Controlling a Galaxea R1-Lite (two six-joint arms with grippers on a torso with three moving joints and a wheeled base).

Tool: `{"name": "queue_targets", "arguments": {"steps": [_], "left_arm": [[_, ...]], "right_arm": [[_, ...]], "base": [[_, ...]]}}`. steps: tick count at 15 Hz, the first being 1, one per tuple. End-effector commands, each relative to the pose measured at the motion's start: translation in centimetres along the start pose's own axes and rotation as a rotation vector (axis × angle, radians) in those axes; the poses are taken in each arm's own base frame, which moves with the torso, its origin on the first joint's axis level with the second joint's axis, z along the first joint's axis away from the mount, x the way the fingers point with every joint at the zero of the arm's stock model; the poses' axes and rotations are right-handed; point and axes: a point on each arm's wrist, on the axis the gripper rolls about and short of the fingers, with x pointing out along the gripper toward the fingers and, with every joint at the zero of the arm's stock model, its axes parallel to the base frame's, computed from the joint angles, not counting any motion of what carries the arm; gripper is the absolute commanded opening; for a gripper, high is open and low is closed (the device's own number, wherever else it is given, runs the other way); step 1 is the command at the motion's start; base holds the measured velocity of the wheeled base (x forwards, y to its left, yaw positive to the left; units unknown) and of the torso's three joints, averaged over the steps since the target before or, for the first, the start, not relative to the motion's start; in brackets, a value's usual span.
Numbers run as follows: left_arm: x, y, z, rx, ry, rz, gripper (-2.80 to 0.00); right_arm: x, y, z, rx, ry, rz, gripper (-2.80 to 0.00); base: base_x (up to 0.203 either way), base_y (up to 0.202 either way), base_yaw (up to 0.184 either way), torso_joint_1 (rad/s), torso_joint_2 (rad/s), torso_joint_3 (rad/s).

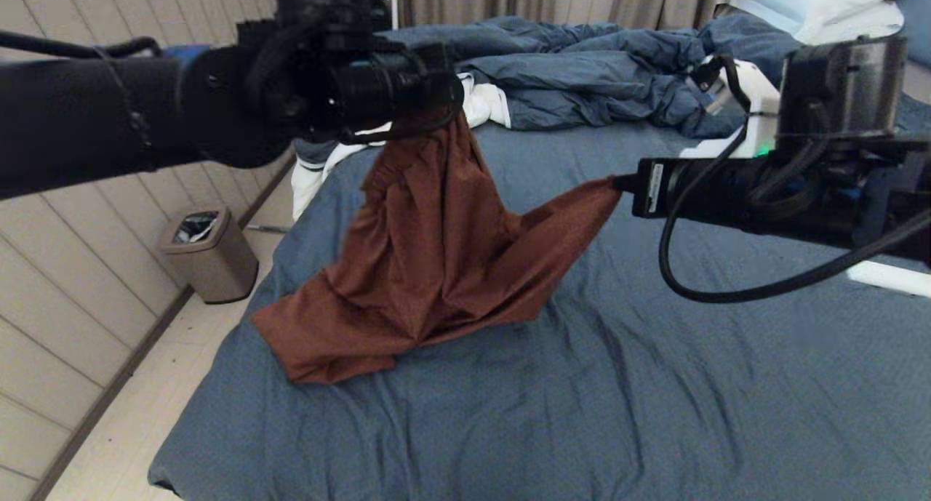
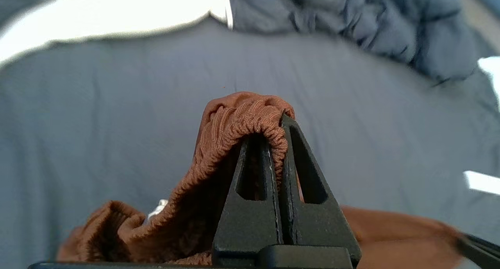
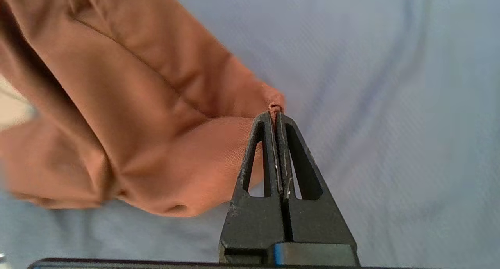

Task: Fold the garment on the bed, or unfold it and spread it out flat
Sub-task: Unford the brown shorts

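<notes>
The rust-brown garment hangs lifted over the slate-blue bed, its lower folds resting on the sheet. My left gripper is shut on the ribbed elastic waistband, held high at upper centre. My right gripper is shut on a thin hem corner of the garment, pulling it out to the right. A bit of white drawstring peeks out below the waistband. The logo is hidden.
A rumpled blue duvet with white lining lies at the far side of the bed, white pillows at far right. A small bin stands on the floor beside the bed's left edge.
</notes>
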Motion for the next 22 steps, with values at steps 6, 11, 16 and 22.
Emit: {"name": "queue_targets", "arguments": {"steps": [6,11,16,22], "left_arm": [[3.3,3.6,-2.1,0.003,-0.009,0.088,-2.8],[2.8,4.5,-0.6,-0.002,-0.056,0.098,-2.8],[1.7,4.6,0.9,-0.008,-0.09,0.091,-2.8],[2.1,4.6,0.6,-0.007,-0.083,0.092,-2.8]], "right_arm": [[-7.1,-2.7,-2.4,0.027,-0.087,-0.077,-2.8],[-14.8,-2.0,-3.2,0.023,-0.082,-0.05,-2.8],[-18.8,-1.3,-3.5,0.033,-0.066,0.014,-2.8],[-18.0,-1.3,-3.5,0.07,0.003,0.002,-2.8]], "base": [[0.0,0.0,0.0,0.0,0.0,0.0],[0.0,0.0,0.0,0.0,0.0,0.0],[0.0,0.0,0.0,0.0,0.0,0.0],[0.0,0.0,0.0,0.0,0.0,0.0]]}}
